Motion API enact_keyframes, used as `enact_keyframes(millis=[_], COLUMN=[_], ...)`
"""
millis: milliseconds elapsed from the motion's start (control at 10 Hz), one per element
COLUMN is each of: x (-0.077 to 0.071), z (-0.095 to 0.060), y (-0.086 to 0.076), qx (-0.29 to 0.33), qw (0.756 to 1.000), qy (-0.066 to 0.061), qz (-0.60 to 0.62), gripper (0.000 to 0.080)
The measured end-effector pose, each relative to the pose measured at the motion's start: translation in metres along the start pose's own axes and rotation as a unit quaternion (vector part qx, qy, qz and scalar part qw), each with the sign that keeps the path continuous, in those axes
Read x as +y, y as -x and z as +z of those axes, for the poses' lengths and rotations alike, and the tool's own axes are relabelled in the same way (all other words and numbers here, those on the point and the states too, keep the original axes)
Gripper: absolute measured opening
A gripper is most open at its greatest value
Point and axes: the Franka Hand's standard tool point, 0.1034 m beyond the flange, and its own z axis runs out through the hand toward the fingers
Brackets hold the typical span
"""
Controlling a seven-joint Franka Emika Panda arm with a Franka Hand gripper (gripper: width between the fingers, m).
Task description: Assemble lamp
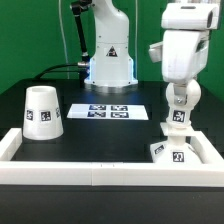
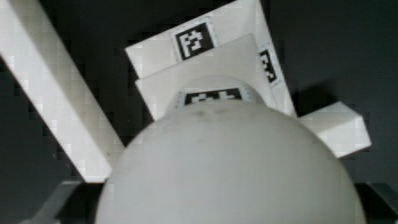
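Observation:
My gripper point(image 1: 178, 112) is shut on the white ball-shaped bulb point(image 1: 177, 122) and holds it just above the small square tagged base point(image 1: 170, 151) at the exterior view's right. In the wrist view the bulb point(image 2: 214, 165) fills the space between the jaws of my gripper point(image 2: 217, 205), and the base point(image 2: 210, 60) lies beyond it with its tags showing. Whether the bulb touches the base I cannot tell. The conical shade point(image 1: 40, 112) stands on its wide end at the exterior view's left, apart from the gripper.
The marker board point(image 1: 108, 110) lies flat mid-table. The white rail frame point(image 1: 100, 172) runs along the front and up both sides, with the base in its right corner; two rails show in the wrist view point(image 2: 54, 85). The arm's base point(image 1: 108, 60) stands behind.

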Motion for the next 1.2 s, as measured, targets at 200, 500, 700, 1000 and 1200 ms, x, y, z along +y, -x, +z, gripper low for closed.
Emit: enact_keyframes(millis=[200, 500, 700, 1000, 1200], x=[-0.0006, -0.0016, -0.0010, -0.0002, 0.0004], z=[0.0003, 0.0001, 0.0001, 0.0001, 0.0011], y=[0.0002, -0.0016, -0.0011, -0.0001, 0.0027], qx=[0.000, 0.004, 0.004, 0.003, 0.003], qw=[0.992, 0.969, 0.952, 0.917, 0.870], qy=[-0.002, -0.007, -0.008, -0.008, -0.012], qz=[0.130, 0.247, 0.306, 0.398, 0.493], gripper=[0.0577, 0.0577, 0.0577, 0.0578, 0.0578])
